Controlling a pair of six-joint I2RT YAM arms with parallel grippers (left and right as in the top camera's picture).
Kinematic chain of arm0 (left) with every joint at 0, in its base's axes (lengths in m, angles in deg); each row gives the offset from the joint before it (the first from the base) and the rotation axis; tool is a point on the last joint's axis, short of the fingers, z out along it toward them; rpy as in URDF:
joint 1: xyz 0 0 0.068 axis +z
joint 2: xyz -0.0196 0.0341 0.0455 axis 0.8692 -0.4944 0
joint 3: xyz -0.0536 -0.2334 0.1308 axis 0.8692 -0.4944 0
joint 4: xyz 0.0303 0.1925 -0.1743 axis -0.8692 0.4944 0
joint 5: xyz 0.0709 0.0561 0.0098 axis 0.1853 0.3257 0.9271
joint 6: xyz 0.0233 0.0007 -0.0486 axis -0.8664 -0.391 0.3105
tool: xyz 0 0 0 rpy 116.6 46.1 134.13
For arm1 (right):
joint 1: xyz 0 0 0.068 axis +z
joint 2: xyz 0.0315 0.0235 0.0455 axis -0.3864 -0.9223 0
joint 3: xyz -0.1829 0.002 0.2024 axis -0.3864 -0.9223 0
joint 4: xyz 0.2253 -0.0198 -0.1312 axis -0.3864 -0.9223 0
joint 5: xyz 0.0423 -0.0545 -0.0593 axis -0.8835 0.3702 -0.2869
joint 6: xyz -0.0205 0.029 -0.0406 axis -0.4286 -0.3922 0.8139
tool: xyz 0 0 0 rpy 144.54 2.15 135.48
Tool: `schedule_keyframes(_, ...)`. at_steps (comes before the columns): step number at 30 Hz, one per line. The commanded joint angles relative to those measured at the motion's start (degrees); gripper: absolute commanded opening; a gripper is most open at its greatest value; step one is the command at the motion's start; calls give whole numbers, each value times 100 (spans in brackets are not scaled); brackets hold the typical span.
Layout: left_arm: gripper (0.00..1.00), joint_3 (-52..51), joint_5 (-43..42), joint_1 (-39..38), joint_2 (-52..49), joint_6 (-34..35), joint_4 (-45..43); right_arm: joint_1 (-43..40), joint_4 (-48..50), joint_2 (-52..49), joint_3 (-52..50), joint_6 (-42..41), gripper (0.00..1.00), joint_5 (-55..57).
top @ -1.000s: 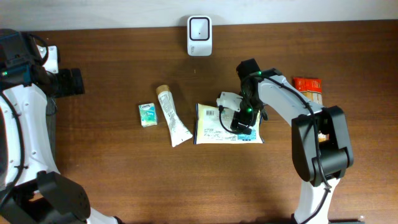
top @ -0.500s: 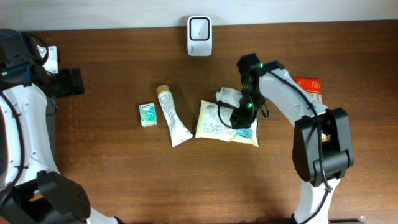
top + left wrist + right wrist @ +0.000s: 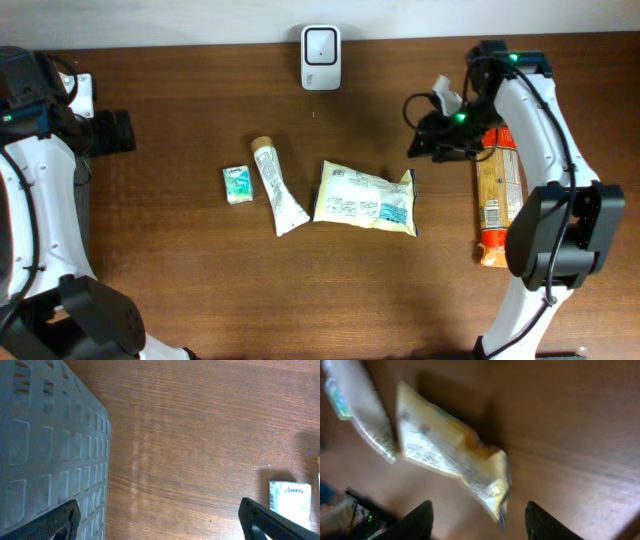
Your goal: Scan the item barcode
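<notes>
Soft, light packet (image 3: 365,198) likely suits a pinch at its crimped end; left fingers (image 3: 55,522) gape, right fingers (image 3: 417,520) seem parted.

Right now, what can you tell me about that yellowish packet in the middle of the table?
The packet is a flat, pale yellow pouch, looking like crinkly plastic film, with dense dark print and a blue patch near one end. It lies flat and slightly askew on the wooden table, beside the white tube; nothing else seems to touch it.
</notes>
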Motion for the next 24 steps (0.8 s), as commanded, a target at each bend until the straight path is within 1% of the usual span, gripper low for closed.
schedule_keyframes(1, 99, 24, -44, 35, 13, -52, 2, 157, 756, -2, -994, -350, 65, 166)
schedule_keyframes(2, 99, 26, -46, 35, 13, -52, 0, 234, 1119, -2, -1329, -433, 74, -33)
schedule_keyframes(4, 99, 24, -44, 35, 15, -52, 2, 422, 1681, -2, -1759, -431, 86, -811)
schedule_keyframes(5, 99, 24, -46, 35, 13, -52, 2, 540, 1906, -4, -1893, -433, 87, -1003)
schedule_keyframes(8, 99, 26, -46, 35, 15, -52, 2, 909, 2144, -24, -2052, -507, 92, -1029)
schedule_keyframes(10, 99, 26, -46, 35, 13, -52, 2, 1163, 2448, -138, -2162, -874, 92, -953)
schedule_keyframes(11, 99, 26, -44, 35, 13, -52, 2, 1252, 2636, -256, -2218, -1123, 90, -953)
schedule_keyframes(12, 99, 24, -46, 35, 15, -52, 2, 1290, 2717, -352, -2227, -1250, 85, -955)
schedule_keyframes(13, 99, 24, -46, 35, 13, -52, 2, 1305, 2769, -466, -2227, -1449, 70, -909)
schedule_keyframes(15, 99, 24, -46, 35, 15, -52, 2, 1276, 2789, -542, -2227, -1591, 33, -890)
schedule_keyframes(16, 99, 26, -46, 35, 15, -52, 2, 1268, 2798, -542, -2227, -1591, 21, -892)
schedule_keyframes(18, 99, 26, -46, 35, 15, -52, 2, 1263, 2813, -542, -2227, -1591, 4, -892)
schedule_keyframes(22, 99, 26, -46, 35, 15, -52, 2, 1235, 2844, -531, -2120, -1556, 4, -929)
schedule_keyframes(24, 99, 26, -46, 35, 13, -52, 2, 1237, 2616, -446, -1858, -566, 4, -1239)
